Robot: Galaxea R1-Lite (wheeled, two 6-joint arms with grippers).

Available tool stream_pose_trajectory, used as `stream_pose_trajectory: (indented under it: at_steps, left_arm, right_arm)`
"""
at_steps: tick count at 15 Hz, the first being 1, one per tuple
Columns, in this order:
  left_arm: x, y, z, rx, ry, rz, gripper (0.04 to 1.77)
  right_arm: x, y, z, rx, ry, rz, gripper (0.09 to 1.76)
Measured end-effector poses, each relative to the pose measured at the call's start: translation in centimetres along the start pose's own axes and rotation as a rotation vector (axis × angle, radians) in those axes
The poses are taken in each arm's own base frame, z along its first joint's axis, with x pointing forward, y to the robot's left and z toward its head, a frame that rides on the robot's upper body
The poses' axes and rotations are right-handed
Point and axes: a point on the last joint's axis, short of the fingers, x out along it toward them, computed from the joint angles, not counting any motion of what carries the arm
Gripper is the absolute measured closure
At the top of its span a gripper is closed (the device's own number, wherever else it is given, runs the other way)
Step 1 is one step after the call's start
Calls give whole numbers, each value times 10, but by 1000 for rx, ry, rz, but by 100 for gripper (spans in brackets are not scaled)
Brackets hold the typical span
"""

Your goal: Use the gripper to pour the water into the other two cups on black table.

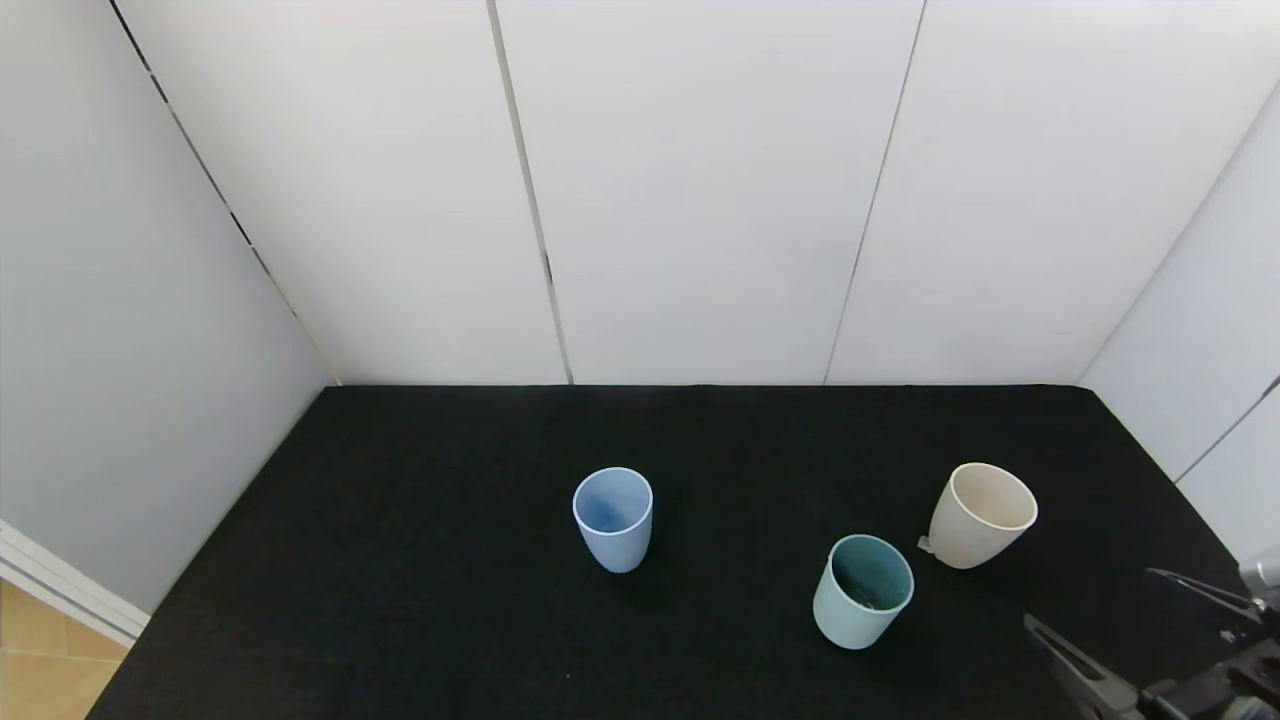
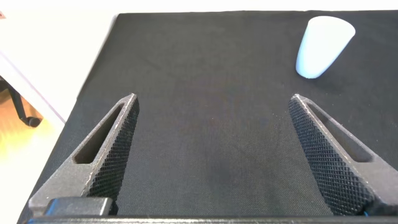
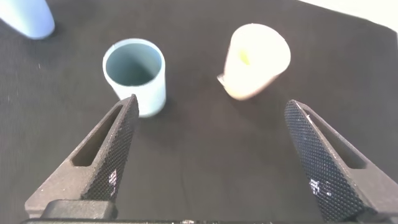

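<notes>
Three tumblers stand upright on the black table (image 1: 400,580). The light blue cup (image 1: 613,520) is near the middle, the cream-beige cup (image 1: 980,515) is at the right, and the teal-green tumbler (image 1: 863,592) stands in front of and left of the cream one. I cannot make out water in any cup. My right gripper (image 1: 1095,600) is open and empty at the table's front right, near the teal tumbler (image 3: 137,74) and the cream cup (image 3: 255,59). My left gripper (image 2: 214,97) is open and empty over bare cloth, with the blue cup (image 2: 323,45) farther off.
White panel walls (image 1: 700,200) close the table at the back and on both sides. A small pale tab (image 1: 924,545) lies at the cream cup's base. The table's left edge (image 2: 93,81) drops to a wooden floor (image 1: 40,650).
</notes>
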Motion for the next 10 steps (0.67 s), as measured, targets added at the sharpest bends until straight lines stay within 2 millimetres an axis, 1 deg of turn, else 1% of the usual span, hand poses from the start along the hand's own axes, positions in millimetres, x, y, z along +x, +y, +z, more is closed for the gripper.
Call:
stream_pose_trajectory:
  at_steps: [3,5,10]
  left_arm:
    - [0,0,0,0,0,0,9]
    - [0,0,0,0,0,0,9]
    - [0,0,0,0,0,0,9]
  right_arm:
    - [-24,-11,-9,-5,51,-1,15]
    - [-38,-17,-12,31,59,-2,15]
    - [-63,-28,-25,78,46,-2,15]
